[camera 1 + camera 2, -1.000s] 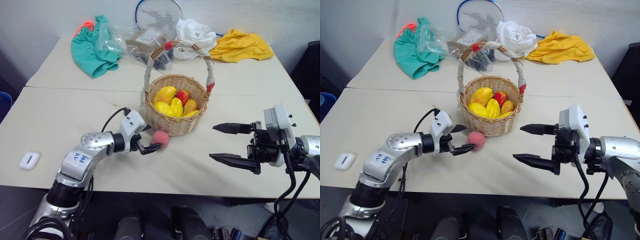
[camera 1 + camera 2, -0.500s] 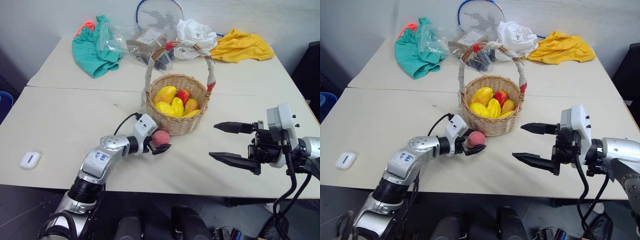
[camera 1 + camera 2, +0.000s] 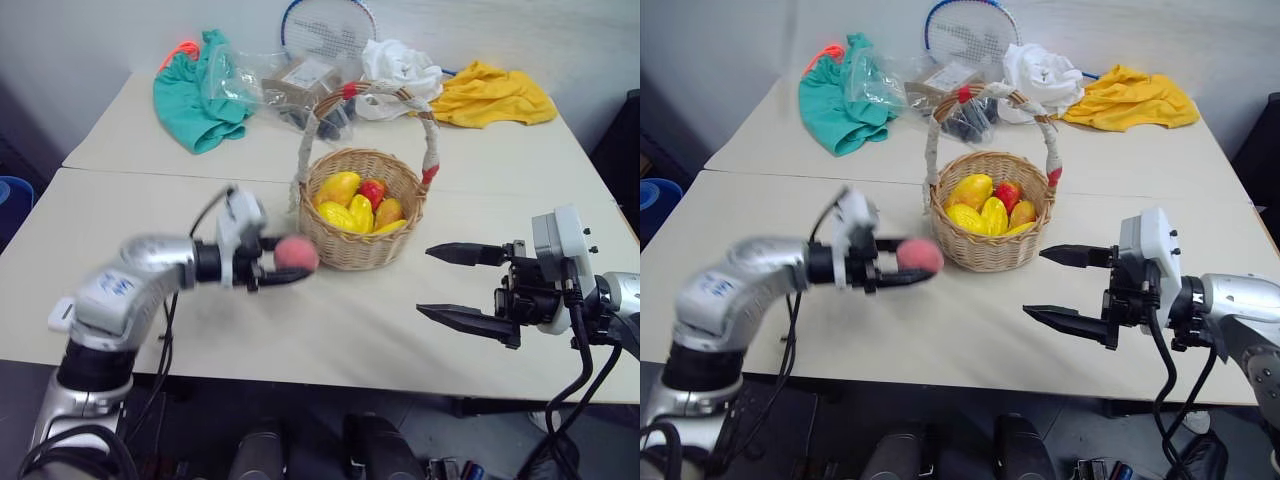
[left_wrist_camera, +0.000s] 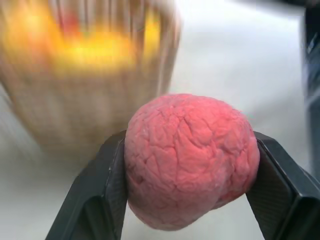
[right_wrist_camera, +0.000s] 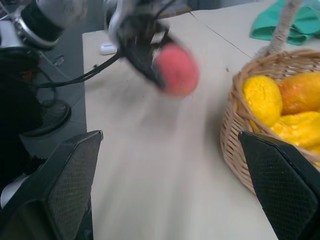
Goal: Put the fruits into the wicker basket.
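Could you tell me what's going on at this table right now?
The robot is loading toy fruit into the wicker basket. Its left gripper has its jaws shut on the pink peach, held above the table just beside the basket, which already holds several yellow and red fruits. The right gripper waits on the other side, jaws wide open and empty.

Counts on and above the table

One peach (image 3: pixel 296 253), one wicker basket (image 3: pixel 368 210) holding about five fruits (image 3: pixel 352 203), packed too tightly to count surely; two grippers (image 3: pixel 272 260) (image 3: pixel 447 283); three heaps of cloth, one racket.
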